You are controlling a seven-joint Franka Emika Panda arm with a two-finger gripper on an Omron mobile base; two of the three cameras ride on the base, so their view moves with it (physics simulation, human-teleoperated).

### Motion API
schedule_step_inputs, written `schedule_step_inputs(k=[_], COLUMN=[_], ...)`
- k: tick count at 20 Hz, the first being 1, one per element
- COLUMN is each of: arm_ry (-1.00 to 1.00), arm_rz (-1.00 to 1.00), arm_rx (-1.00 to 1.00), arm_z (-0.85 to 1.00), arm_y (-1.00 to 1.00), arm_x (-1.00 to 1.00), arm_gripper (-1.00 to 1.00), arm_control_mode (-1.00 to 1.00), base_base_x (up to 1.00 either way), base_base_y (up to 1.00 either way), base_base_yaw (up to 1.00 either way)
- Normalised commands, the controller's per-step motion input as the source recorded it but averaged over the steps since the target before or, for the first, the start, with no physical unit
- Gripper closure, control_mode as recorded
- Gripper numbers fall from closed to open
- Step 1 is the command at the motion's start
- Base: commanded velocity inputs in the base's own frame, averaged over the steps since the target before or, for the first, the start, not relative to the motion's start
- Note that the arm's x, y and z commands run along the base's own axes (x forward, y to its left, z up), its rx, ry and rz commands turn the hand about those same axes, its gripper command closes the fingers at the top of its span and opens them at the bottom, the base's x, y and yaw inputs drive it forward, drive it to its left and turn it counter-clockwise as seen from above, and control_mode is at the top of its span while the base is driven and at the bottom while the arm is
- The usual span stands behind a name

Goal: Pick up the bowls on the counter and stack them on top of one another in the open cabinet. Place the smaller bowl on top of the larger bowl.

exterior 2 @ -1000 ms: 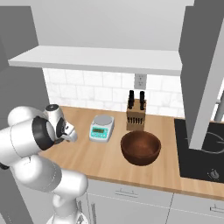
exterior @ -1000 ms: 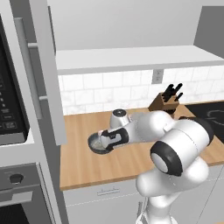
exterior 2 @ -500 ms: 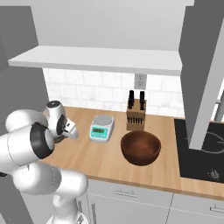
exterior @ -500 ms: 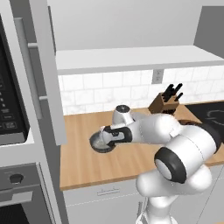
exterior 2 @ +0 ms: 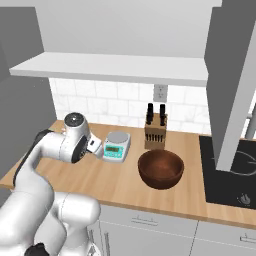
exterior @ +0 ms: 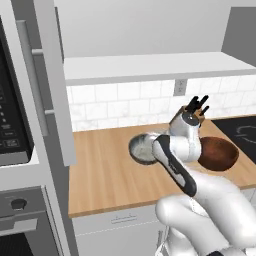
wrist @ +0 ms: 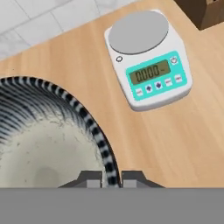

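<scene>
Smaller bowl [wrist: 48,144] lifted since earlier — gripper [wrist: 111,178] pinching rim, scale [wrist: 148,57] reads 0000

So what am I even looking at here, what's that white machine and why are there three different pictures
It's a simulated kitchen. The white robot arm is filmed from behind on its left and right; the third camera sits on its hand. On the wooden counter stand a kitchen scale, a knife block and the larger brown bowl. The gripper is shut on the rim of the smaller bowl, one finger inside and one outside.
</scene>
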Motion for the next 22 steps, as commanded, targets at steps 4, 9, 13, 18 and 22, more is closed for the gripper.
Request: schedule_step_inputs(k=[4,9,13,18,22], arm_ry=[-0.05,0.04,0.06,0.09,0.29], arm_rz=[-0.12,-0.20,-0.22,-0.15,-0.12], arm_rx=[0.10,0.11,0.03,0.01,0.01], arm_z=[1.00,1.00,0.94,0.42,0.12], arm_y=[-1.00,-1.00,-1.00,-1.00,-1.00], arm_x=[-0.59,-0.26,0.00,0.19,0.41], arm_gripper=[1.00,1.00,1.00,1.00,1.00], arm_control_mode=[-1.00,-1.00,-1.00,-1.00,-1.00], base_base_x=[0.00,0.00,0.00,0.00,0.00], base_base_y=[0.00,0.00,0.00,0.00,0.00], base_base_yaw=[0.00,0.00,0.00,0.00,0.00])
